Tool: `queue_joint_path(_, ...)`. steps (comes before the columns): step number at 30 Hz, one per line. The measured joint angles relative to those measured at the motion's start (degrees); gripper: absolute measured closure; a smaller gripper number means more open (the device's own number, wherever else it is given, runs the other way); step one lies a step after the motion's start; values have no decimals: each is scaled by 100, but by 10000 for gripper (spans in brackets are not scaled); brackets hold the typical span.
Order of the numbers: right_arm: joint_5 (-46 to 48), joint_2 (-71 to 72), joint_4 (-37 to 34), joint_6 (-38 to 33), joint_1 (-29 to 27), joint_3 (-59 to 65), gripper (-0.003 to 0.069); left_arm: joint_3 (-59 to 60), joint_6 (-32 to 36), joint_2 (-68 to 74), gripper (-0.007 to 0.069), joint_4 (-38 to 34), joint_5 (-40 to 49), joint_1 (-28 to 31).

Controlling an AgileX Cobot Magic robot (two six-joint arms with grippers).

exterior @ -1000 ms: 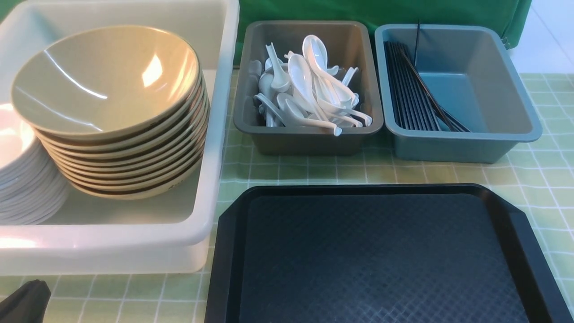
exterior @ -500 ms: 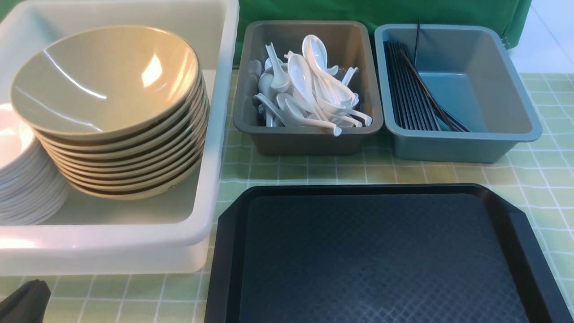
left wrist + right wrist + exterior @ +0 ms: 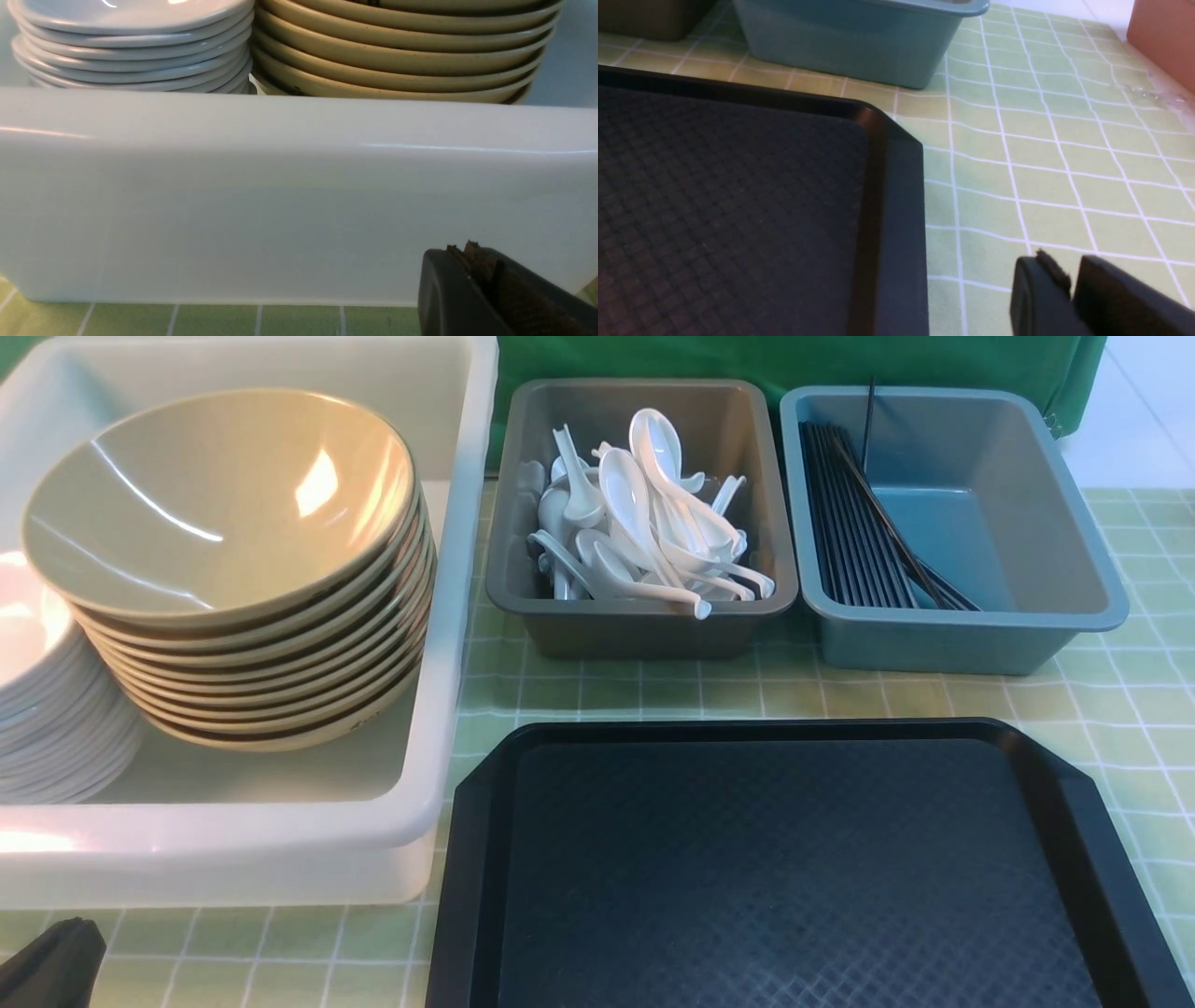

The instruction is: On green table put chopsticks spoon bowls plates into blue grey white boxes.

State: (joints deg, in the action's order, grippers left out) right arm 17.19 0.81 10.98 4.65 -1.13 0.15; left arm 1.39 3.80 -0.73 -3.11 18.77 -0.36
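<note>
White box (image 3: 439,616) far left on the green checked table (image 3: 1120,709), holding a tall stack of tan bowls (image 3: 224,523) and, further left, a stack of white plates (image 3: 37,709). Grey box (image 3: 644,625) in the middle far side, full of white spoons (image 3: 644,523) piled loosely. Blue box (image 3: 971,635) to its right, black chopsticks (image 3: 854,523) lying along its left side, one leaning up against the far wall. Black tray (image 3: 794,868) near centre, textured, nothing on it.

Left wrist view shows the white box's near wall close up, plate and bowl stacks touching side by side behind it, which the front view cuts off at the edge. Left gripper (image 3: 483,275) sits low just in front of that wall, jaws closed together, holding nothing; the front view shows only a dark corner of it at near left.

Right wrist view gives the tray's right far corner, the blue box's outside and bare table to the right. Right gripper (image 3: 1071,280) is over the table right of the tray, jaws a narrow slit apart, nothing between; not seen in the front view.
</note>
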Motion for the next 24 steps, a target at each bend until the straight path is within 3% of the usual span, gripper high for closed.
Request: queue_joint_path(24, -22, 0, 0, 0, 0, 7, 512, 0, 0, 0, 626, 0, 0, -16)
